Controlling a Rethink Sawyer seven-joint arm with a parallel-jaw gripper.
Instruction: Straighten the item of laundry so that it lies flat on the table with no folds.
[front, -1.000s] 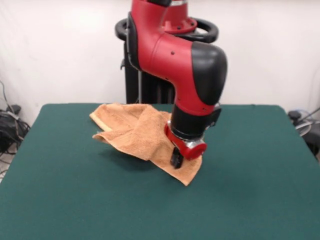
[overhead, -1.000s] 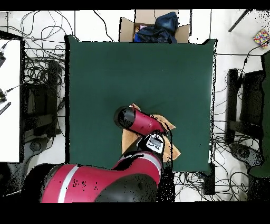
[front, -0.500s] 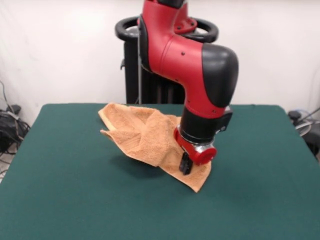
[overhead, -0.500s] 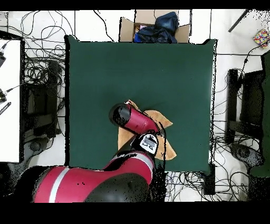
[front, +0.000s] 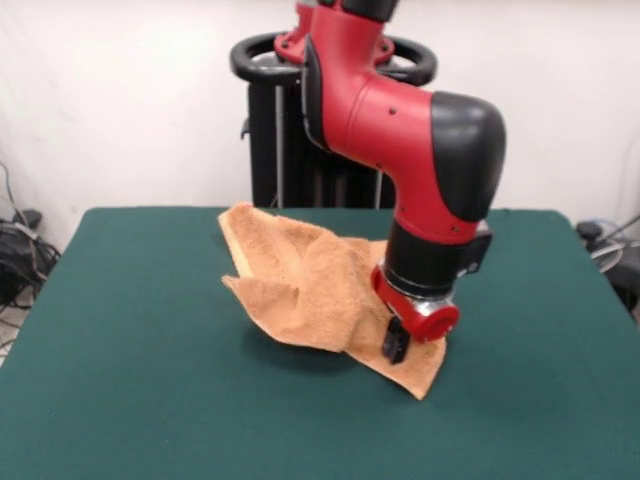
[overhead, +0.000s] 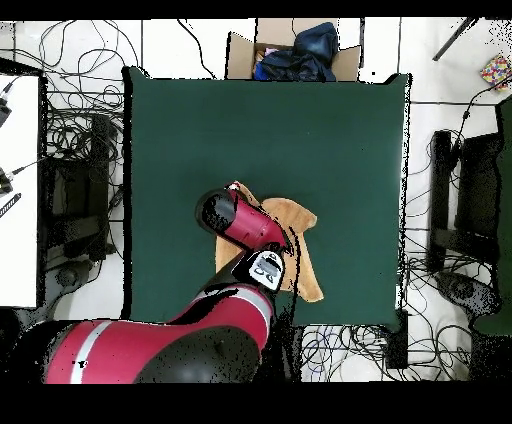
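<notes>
Colours, placed relative to the surface (front: 150, 400). Surface: plain dark green, unpatterned. Towel (front: 300, 285): orange-tan terry with a nubbly looped texture, lying on the green; any woven bands are not distinguishable. Arm (front: 400, 110) above the surface: glossy red shells with black joint caps. Hand (front: 396, 342): black, under a red collar ringed with silver. Pedestal (front: 290, 160) behind the far edge: black. Wall (front: 120, 100) behind it: white. Cardboard box (overhead: 290, 50) beyond the surface in the overhead view: tan, holding dark blue cloth.
</notes>
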